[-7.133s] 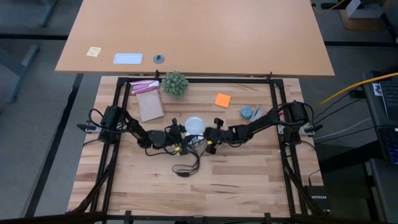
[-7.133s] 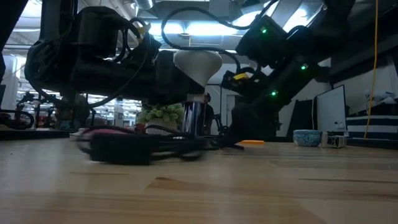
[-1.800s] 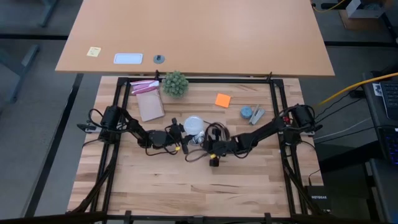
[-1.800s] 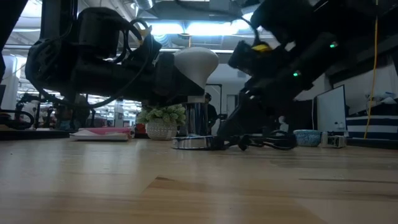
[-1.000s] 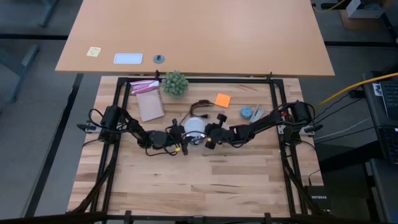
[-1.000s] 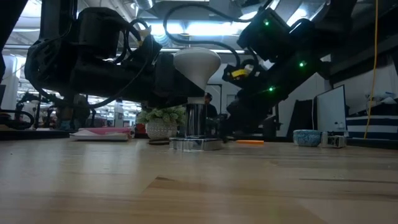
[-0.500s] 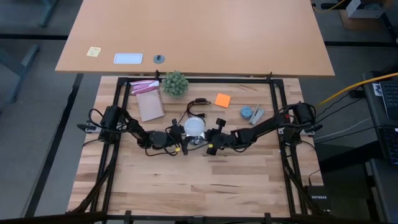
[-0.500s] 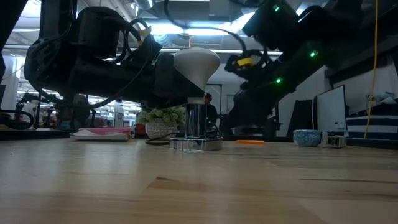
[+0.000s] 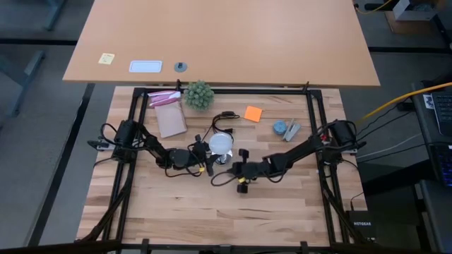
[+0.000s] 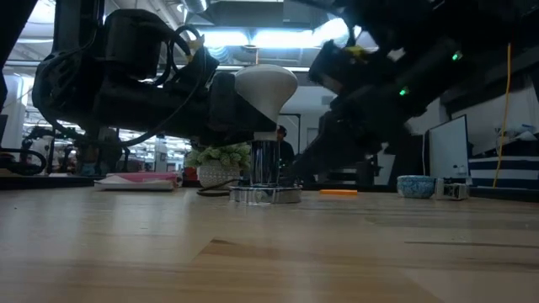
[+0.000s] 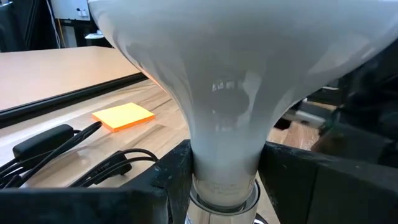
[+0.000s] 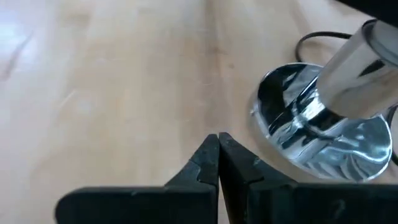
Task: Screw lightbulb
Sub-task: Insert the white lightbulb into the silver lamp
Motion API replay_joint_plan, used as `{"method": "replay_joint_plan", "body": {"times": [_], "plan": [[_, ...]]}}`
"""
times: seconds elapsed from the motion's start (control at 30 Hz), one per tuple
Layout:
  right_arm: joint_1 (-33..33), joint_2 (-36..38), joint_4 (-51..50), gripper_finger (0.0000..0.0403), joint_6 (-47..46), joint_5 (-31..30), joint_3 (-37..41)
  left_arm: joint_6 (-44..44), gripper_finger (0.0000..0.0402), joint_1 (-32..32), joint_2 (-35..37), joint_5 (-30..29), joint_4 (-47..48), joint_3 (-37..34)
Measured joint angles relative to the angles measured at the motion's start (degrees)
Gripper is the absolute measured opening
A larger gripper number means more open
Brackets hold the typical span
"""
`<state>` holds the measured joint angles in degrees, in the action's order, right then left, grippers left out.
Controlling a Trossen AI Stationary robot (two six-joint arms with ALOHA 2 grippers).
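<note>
Your left gripper (image 9: 206, 156) clamps the lightbulb (image 9: 222, 142) at its narrow neck, fingers (image 11: 168, 177) on either side, which holds it upright over the chrome socket base (image 10: 265, 194) at the table's middle, its screw end down in the socket's barrel. Your right gripper (image 12: 217, 163) is fully shut on nothing and sits just beside the base, probably placed to steady or turn it while the bulb threads in.
</note>
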<state>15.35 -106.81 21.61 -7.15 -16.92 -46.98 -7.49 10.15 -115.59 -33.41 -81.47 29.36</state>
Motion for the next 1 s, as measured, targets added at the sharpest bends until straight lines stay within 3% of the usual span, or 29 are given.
{"method": "replay_joint_plan", "body": {"times": [0.53,0.73,1.0], "plan": [[-4.56,-3.12,-2.43,0.0007,-0.40,-8.81,0.02,0.17,0.0153,-0.09,0.04,-0.70,0.20,-0.02],[-5.29,-3.17,-2.65,0.0008,-0.58,-16.58,0.11,0.22,0.0153,-0.13,0.04,-1.16,0.35,-0.04],[-5.39,-2.93,-2.05,0.0007,-0.25,-21.14,-0.02,0.00,0.0153,-0.02,0.04,0.13,0.31,-0.02]]}}
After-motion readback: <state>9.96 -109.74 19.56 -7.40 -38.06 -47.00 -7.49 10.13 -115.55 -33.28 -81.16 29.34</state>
